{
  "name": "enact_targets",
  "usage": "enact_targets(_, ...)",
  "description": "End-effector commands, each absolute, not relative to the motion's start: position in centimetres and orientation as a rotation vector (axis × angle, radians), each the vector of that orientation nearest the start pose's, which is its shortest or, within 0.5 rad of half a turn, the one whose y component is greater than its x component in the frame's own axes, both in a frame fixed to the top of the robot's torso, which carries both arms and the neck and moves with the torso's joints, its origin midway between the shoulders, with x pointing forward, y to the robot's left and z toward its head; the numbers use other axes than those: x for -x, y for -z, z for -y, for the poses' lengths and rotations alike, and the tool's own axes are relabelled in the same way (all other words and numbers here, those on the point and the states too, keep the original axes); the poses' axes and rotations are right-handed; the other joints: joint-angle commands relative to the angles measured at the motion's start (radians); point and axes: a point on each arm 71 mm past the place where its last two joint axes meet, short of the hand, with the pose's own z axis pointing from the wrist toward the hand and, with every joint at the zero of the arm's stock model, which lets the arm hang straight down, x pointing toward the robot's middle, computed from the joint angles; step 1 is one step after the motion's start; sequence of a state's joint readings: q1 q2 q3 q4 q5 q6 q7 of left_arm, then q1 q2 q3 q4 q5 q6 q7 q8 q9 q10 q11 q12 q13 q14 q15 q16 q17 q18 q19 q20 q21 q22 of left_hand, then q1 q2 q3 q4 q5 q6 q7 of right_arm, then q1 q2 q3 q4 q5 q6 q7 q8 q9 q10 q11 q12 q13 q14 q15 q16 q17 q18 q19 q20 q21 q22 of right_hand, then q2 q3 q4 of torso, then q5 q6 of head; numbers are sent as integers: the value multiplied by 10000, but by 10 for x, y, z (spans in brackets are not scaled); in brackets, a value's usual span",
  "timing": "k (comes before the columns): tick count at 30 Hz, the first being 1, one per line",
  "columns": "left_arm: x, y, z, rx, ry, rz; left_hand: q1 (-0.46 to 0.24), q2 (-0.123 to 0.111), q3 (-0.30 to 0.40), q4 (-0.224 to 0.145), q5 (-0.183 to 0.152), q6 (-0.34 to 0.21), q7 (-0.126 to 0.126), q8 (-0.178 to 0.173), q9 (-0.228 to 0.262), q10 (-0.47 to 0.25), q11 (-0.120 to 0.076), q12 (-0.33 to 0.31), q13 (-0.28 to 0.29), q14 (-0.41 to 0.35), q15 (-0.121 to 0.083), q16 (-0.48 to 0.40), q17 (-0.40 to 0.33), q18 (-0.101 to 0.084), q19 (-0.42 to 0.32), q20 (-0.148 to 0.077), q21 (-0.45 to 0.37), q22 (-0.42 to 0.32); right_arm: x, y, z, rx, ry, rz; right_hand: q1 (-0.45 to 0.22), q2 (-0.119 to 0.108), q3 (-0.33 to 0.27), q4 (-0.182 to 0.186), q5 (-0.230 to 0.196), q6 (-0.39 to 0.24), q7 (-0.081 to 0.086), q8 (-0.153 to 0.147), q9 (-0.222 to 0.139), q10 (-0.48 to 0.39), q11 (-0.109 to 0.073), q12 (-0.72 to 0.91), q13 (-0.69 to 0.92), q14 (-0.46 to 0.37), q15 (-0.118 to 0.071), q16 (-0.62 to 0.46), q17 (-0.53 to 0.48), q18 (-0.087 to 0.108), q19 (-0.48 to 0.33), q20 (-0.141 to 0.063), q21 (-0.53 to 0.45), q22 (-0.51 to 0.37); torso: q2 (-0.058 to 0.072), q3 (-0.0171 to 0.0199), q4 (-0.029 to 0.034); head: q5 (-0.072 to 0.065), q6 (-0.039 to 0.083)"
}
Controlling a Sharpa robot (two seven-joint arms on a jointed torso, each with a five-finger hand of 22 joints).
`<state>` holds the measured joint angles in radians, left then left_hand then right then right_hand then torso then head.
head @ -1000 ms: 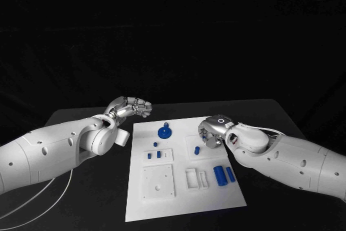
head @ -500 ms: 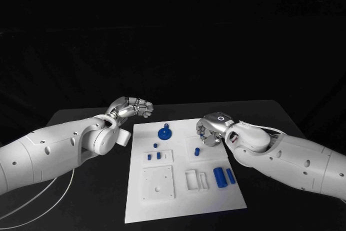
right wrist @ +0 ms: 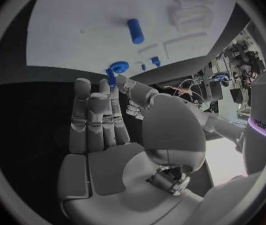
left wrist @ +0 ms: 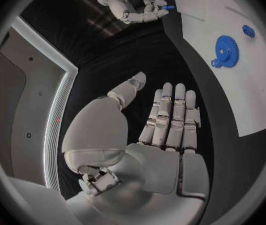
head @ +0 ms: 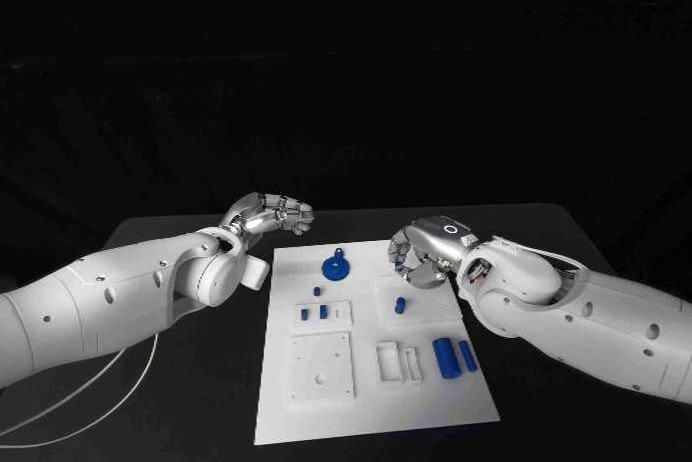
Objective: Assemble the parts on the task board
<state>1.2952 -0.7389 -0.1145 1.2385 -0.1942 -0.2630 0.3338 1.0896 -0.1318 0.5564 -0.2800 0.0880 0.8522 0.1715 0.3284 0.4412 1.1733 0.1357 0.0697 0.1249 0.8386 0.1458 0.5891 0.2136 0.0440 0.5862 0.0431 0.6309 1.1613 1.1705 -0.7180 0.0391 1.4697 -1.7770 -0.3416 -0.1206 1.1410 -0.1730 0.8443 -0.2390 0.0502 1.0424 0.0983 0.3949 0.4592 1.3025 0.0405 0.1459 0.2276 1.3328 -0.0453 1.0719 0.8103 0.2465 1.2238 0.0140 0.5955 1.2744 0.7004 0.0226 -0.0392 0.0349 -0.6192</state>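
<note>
While the white task board (head: 378, 342) lies in the middle of the black counter (head: 173, 232), most of the small blue parts look unassembled. A blue gear (head: 335, 270) sits near the board's far edge, two little blue pegs (head: 313, 311) rest on a raised oblong plate at the board's left side, one short blue peg (head: 400, 305) stands alone near the middle, and two longer blue cylinders (head: 454, 356) lie side by side toward the right edge, next to an unfilled white holder (head: 397, 362). A larger square plate (head: 322, 366) with small holes carries nothing.

The right hand (head: 418, 259) hovers above the board's far right corner; from the left wrist camera it appears to pinch a small blue piece (left wrist: 167, 7) at its fingertips, though what the piece is cannot be made out. The left hand (head: 271, 216) is off the board beyond its far left corner, fingers extended and holding nothing in its own wrist view.

By my judgement the job is at an early stage: one part is in hand, and nearly everything is left to seat.
</note>
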Motion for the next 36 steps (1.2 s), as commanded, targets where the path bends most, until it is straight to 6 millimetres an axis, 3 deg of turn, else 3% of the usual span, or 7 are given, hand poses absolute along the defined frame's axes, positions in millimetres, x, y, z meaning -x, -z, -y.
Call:
enact_targets(1, -548, 169, -238, 8867, 13353, -14514, -4, 78, -45, -15, 10, -76, -18, 46, -11, -49, -2, 5, -17, -9, 32, -35, 19, 144, -19, 45, -69, 17, -487, 158, 135, 3215, -7470, -14064, 84, -15, 30, 47, -14, 68, 27, 26, 16, 48, 19, 19, 31, -199, -249, 45, -11, 153, 94, -99, 52, 8, -25, 6, 3, 296, 6)
enact_targets(6, -550, 169, -238, 8864, 13297, -14459, -1, 81, -44, -15, 11, -77, -18, 46, -11, -49, -2, 6, -19, -6, 32, -39, 23, 145, -19, 46, -71, 19, -477, 159, 118, 3177, -8222, -14130, 96, 7, 47, 76, -14, 42, 35, 14, 25, 30, 24, 3, 45, -206, -244, 44, -19, 153, 95, -107, 46, 6, -55, 32, 18, 693, -67)
enact_targets(10, -552, 169, -239, 8865, 13234, -14401, 0, 81, -45, -17, 12, -77, -18, 47, -11, -48, -2, 7, -21, -4, 32, -42, 27, 146, -20, 46, -72, 21, -467, 168, 101, 3358, -8753, -14360, 96, 22, 47, 86, -14, 27, 41, 8, 30, 21, 27, -6, 54, -211, -241, 43, -23, 153, 93, -109, 41, 6, -76, 13, 18, 1081, -112)
enact_targets(13, -553, 169, -237, 8847, 13234, -14381, 7, 81, -44, -21, 13, -77, -18, 48, -11, -48, -2, 9, -23, -1, 32, -47, 32, 147, -21, 46, -74, 23, -461, 176, 91, 3576, -8974, -14474, 95, 33, 44, 90, -14, 19, 44, 4, 35, 16, 29, -11, 60, -213, -239, 42, -26, 153, 91, -110, 39, 6, -99, 6, 11, 1386, -224)
enact_targets(22, -556, 169, -233, 8816, 13266, -14397, 15, 83, -43, -24, 13, -78, -18, 51, -11, -48, -2, 10, -28, 3, 32, -57, 42, 149, -21, 47, -78, 28, -446, 204, 77, 3961, -9263, -15046, 99, 57, 37, 88, -14, 3, 49, -1, 44, 5, 33, -21, 72, -217, -236, 41, -32, 153, 87, -113, 33, 6, -98, -7, 28, 2062, -464)
enact_targets(29, -556, 169, -229, 8789, 13322, -14420, 22, 85, -43, -25, 12, -79, -18, 52, -11, -50, -1, 11, -32, 5, 33, -66, 49, 150, -22, 48, -82, 31, -432, 234, 70, 4475, -9160, -15460, 103, 71, 31, 82, -14, -6, 52, -4, 51, 2, 34, -26, 81, -219, -235, 43, -36, 153, 86, -115, 32, 8, -90, -6, 29, 2232, -592)
enact_targets(36, -556, 169, -228, 8774, 13360, -14437, 26, 86, -43, -26, 11, -81, -17, 52, -12, -52, -1, 11, -35, 5, 34, -73, 54, 150, -23, 49, -85, 33, -428, 241, 68, 4629, -9125, -15579, 109, 74, 26, 72, -14, -8, 52, -3, 58, 1, 34, -29, 89, -217, -235, 46, -38, 153, 88, -117, 33, 10, -95, 2, 3, 2289, -677)
